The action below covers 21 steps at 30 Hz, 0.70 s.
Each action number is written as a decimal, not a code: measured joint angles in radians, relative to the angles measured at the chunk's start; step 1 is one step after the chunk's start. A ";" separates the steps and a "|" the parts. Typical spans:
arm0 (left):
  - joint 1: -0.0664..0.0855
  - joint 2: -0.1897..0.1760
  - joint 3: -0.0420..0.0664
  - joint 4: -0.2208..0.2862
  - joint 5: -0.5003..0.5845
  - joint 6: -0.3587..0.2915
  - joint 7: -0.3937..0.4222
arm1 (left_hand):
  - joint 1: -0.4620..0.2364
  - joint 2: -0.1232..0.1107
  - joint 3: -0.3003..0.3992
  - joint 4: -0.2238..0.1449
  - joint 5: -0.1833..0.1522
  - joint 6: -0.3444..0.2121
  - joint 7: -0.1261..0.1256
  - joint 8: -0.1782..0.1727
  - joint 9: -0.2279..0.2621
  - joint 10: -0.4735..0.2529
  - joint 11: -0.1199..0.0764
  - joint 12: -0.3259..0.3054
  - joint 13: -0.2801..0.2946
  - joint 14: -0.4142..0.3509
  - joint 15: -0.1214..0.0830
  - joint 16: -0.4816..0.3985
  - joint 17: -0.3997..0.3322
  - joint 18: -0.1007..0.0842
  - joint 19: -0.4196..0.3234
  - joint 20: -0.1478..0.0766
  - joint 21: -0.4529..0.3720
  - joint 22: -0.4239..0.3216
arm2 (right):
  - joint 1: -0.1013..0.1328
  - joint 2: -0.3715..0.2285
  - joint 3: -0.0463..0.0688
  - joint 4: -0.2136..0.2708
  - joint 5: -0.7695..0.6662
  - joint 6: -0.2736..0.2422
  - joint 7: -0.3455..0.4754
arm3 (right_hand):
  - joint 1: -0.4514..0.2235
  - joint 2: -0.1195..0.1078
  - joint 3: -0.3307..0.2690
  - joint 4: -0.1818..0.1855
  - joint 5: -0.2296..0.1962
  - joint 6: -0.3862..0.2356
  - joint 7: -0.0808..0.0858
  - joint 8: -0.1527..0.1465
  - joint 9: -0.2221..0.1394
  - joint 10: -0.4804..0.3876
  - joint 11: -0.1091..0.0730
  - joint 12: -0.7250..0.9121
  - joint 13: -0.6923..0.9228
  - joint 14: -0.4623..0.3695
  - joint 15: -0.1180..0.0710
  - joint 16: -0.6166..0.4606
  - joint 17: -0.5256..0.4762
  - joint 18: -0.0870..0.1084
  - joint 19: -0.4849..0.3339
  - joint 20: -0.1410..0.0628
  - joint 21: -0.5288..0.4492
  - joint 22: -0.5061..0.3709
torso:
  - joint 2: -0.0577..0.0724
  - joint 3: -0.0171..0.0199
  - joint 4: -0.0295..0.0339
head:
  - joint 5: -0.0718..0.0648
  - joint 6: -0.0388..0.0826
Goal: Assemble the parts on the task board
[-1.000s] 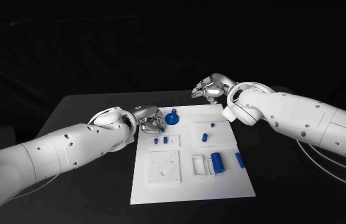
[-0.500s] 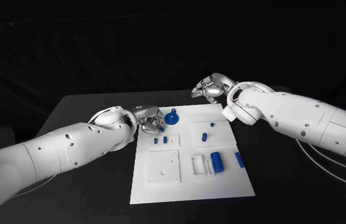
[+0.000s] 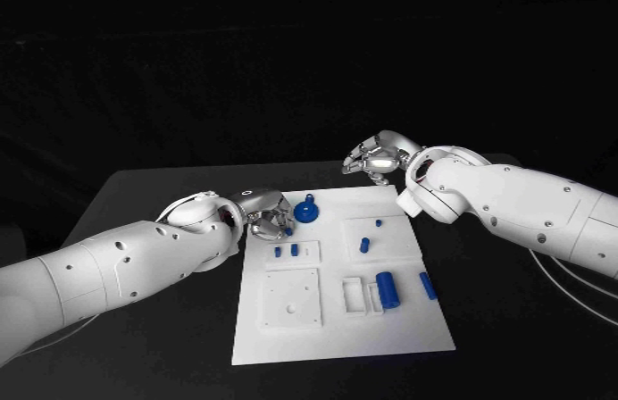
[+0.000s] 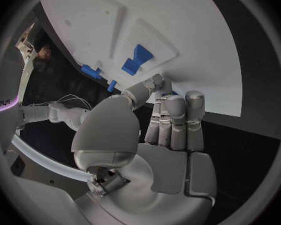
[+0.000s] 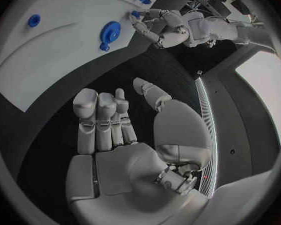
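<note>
The white task board (image 3: pixel 338 329) lies in the middle of the black table. A round blue part (image 3: pixel 308 211) sits near its far left corner, and my left hand (image 3: pixel 267 214) hovers over the board's edge right beside it, fingers curled in with nothing seen in them. In the left wrist view the thumb meets the fingers (image 4: pixel 172 120) near the board (image 4: pixel 197 35) and a blue part (image 4: pixel 135 60). My right hand (image 3: pixel 378 161) hovers over the board's far edge and holds nothing. The right wrist view shows its fingers (image 5: pixel 103 120) upright, the thumb apart, the round part (image 5: pixel 109 34) and the left hand (image 5: pixel 156 27).
On the board lie a blue cylinder (image 3: pixel 388 289) beside white slots, a short blue bar (image 3: pixel 429 286), a small blue peg (image 3: pixel 366 245) and two small pegs (image 3: pixel 286 251). A square white plate (image 3: pixel 292 298) sits at the near left. Black table surrounds the board.
</note>
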<state>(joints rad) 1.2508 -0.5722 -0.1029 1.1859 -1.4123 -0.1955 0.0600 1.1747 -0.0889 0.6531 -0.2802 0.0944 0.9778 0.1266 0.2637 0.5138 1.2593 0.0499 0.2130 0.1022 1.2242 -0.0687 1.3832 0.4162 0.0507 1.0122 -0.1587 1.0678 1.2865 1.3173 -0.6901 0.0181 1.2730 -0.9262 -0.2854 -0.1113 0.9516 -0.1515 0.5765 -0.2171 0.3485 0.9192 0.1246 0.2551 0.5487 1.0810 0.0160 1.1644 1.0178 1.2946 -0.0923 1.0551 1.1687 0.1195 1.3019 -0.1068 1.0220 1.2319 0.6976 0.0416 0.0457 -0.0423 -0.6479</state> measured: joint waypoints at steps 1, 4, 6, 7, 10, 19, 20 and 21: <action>-0.001 0.000 0.000 -0.001 0.001 -0.001 0.000 | 0.000 -0.006 0.000 0.000 -0.002 -0.005 0.003 -0.003 -0.003 -0.003 0.003 -0.004 -0.001 -0.002 0.002 0.000 -0.001 0.000 -0.001 0.001 0.000 0.000 | 0.000 0.000 0.000 0.000 0.000 0.000 0.000 | 0.000 0.000 0.000 0.000 0.000 0.001 -0.001 0.000 0.000 0.000 0.000 0.000 0.000 0.000 0.000 0.000 0.000 0.000 0.000 0.000 0.000 0.000 | 0.000 -0.0002 0.0001 | 0.000 0.000; -0.001 -0.001 -0.001 -0.001 0.005 -0.004 0.000 | 0.004 -0.020 0.000 0.000 -0.002 -0.023 0.013 -0.011 -0.009 -0.013 0.006 -0.010 -0.002 -0.007 0.004 0.000 -0.001 -0.005 -0.005 0.002 0.000 0.000 | 0.000 0.000 0.000 -0.001 0.000 0.000 0.000 | 0.000 0.000 0.000 0.000 0.000 0.001 -0.001 0.000 0.000 0.000 0.000 0.000 0.000 0.000 0.000 0.000 0.000 0.000 0.000 0.000 0.000 0.000 | 0.000 -0.0006 0.0002 | 0.000 0.000; -0.001 -0.001 -0.001 -0.002 0.007 -0.005 0.000 | 0.005 -0.026 0.000 0.000 -0.002 -0.034 0.014 -0.017 -0.012 -0.013 0.006 -0.013 -0.002 -0.007 0.004 0.000 -0.002 -0.006 -0.005 0.002 0.000 0.000 | 0.000 -0.001 0.000 -0.001 0.000 0.000 0.000 | 0.000 0.000 0.000 0.000 0.000 0.001 -0.001 0.000 0.000 0.000 0.000 0.000 0.000 0.000 0.000 -0.001 0.000 0.000 0.000 0.000 0.000 0.000 | 0.000 -0.0005 0.0002 | 0.000 0.001; -0.001 -0.001 -0.001 -0.002 0.008 -0.006 -0.001 | 0.006 -0.026 0.000 0.000 -0.002 -0.036 0.013 -0.017 -0.013 -0.013 0.006 -0.015 -0.002 -0.007 0.004 0.000 -0.002 -0.006 -0.005 0.002 0.000 0.000 | 0.000 -0.001 0.000 -0.001 0.001 0.000 0.000 | 0.000 0.000 0.000 0.000 0.000 0.000 0.000 0.000 0.000 0.000 0.000 0.000 0.000 0.000 0.000 -0.004 0.000 0.000 0.000 0.000 0.000 0.000 | 0.000 -0.0005 0.0002 | 0.000 0.001; -0.001 -0.002 0.000 -0.002 0.009 -0.006 -0.002 | 0.012 -0.032 -0.003 -0.003 -0.002 -0.042 0.011 -0.020 -0.015 -0.017 0.009 -0.018 -0.002 -0.010 0.007 0.000 -0.002 -0.007 -0.005 0.002 0.000 0.000 | 0.000 -0.002 0.000 -0.002 0.001 0.000 0.001 | 0.000 0.000 0.000 0.000 0.000 -0.003 0.003 -0.005 0.000 0.000 0.000 0.000 -0.001 0.000 0.000 -0.004 0.000 0.000 0.000 0.000 0.000 0.000 | 0.000 -0.0007 0.0002 | 0.000 0.001; -0.001 -0.005 0.000 -0.008 0.013 -0.009 -0.004 | 0.021 -0.049 -0.003 -0.003 -0.002 -0.059 0.011 -0.024 -0.020 -0.029 0.015 -0.030 -0.004 -0.020 0.017 -0.006 -0.006 -0.008 -0.012 0.009 -0.004 0.000 | 0.000 -0.005 0.000 -0.003 0.004 0.000 0.004 | 0.000 0.000 0.000 0.000 0.000 -0.008 0.004 -0.012 0.000 -0.007 0.007 -0.006 -0.005 -0.001 0.001 -0.013 -0.004 0.000 -0.003 0.003 -0.012 0.000 | 0.000 -0.0007 0.0001 | -0.001 0.001; -0.001 -0.006 0.000 -0.010 0.013 -0.010 -0.004 | 0.021 -0.049 -0.003 -0.003 -0.002 -0.060 0.011 -0.024 -0.020 -0.031 0.016 -0.031 -0.005 -0.023 0.020 -0.009 -0.008 -0.008 -0.014 0.011 -0.007 -0.001 | 0.000 -0.005 0.000 -0.003 0.005 0.000 0.006 | 0.000 0.000 0.000 0.000 0.000 -0.008 0.004 -0.012 0.000 -0.008 0.007 -0.007 -0.007 -0.001 0.001 -0.014 -0.006 0.000 -0.006 0.006 -0.012 -0.001 | 0.000 -0.0007 0.0001 | -0.001 0.001; -0.001 -0.007 0.000 -0.012 0.013 -0.011 -0.004 | 0.022 -0.053 -0.003 -0.003 -0.002 -0.061 0.012 -0.024 -0.021 -0.033 0.019 -0.031 -0.005 -0.023 0.020 -0.009 -0.008 -0.008 -0.015 0.012 -0.007 -0.002 | 0.000 -0.006 0.000 -0.003 0.005 0.000 0.007 | 0.000 0.000 0.000 0.000 0.000 -0.012 0.009 -0.012 0.000 -0.015 0.007 -0.007 -0.009 -0.004 0.004 -0.020 -0.009 0.001 -0.010 0.011 -0.018 -0.002 | 0.000 -0.0007 0.0000 | -0.001 0.002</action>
<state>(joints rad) 1.2496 -0.5794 -0.1029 1.1740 -1.3989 -0.2066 0.0559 1.1964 -0.1421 0.6502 -0.2829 0.0920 0.9171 0.1387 0.2401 0.4926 1.2262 0.0686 0.1817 0.0974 1.2012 -0.0490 1.3745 0.4080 0.0428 0.9969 -0.1464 1.0607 1.2845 1.3173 -0.6965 0.0178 1.2696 -0.9207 -0.2856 -0.1043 0.9517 -0.1515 0.5765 -0.2171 0.3485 0.9070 0.1332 0.2435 0.5485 1.0664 0.0230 1.1571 1.0093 1.2902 -0.0879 1.0354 1.1599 0.1208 1.2914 -0.0963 1.0041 1.2298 0.6975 0.0409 0.0457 -0.0436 -0.6463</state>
